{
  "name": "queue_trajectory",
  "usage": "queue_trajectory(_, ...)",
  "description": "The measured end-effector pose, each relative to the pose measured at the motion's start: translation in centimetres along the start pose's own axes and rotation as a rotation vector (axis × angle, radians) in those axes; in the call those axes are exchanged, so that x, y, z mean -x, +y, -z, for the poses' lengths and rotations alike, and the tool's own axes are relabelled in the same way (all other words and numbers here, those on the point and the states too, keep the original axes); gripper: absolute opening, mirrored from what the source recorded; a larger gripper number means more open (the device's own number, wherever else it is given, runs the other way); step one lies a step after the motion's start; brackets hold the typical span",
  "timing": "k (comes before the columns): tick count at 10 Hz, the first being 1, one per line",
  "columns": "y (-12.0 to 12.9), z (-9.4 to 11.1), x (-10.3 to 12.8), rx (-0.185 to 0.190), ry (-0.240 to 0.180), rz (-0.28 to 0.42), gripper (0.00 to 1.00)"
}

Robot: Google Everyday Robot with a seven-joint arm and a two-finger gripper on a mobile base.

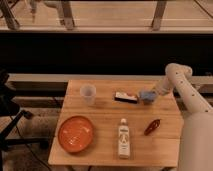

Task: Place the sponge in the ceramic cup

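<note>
My light-blue gripper (145,96) is at the right side of the wooden table (105,112), just above its surface and right of a black-and-white sponge. My gripper (150,95) comes in from the right on the white arm and is about half open. The ceramic cup (88,93) stands upright at the table's back left, well apart from the gripper, and its mouth faces up.
The flat black-and-white sponge (125,97) lies between cup and gripper. A white bottle (123,137) lies at front centre, an orange plate (76,133) at front left, and a small red object (152,126) at the right. A dark stand (10,107) is left of the table.
</note>
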Motion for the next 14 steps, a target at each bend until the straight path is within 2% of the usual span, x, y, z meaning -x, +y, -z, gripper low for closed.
queue_trajectory(3,-1.2,2.6,3.2,-0.005,-0.002,0.058,0.21)
queue_trajectory(4,-1.3,3.5,3.9,-0.002,-0.002,0.071,0.09)
queue_trajectory(5,-1.3,3.8,4.1,-0.001,-0.004,0.080,0.02)
queue_trajectory(6,-1.4,3.8,4.4,0.000,-0.008,0.093,0.00)
queue_trajectory(9,-2.5,4.2,8.1,0.001,-0.016,0.152,0.00)
queue_trajectory(11,-3.3,4.9,11.3,-0.014,-0.018,0.210,0.00)
queue_trajectory(14,-4.3,5.4,12.0,-0.018,-0.025,0.241,0.00)
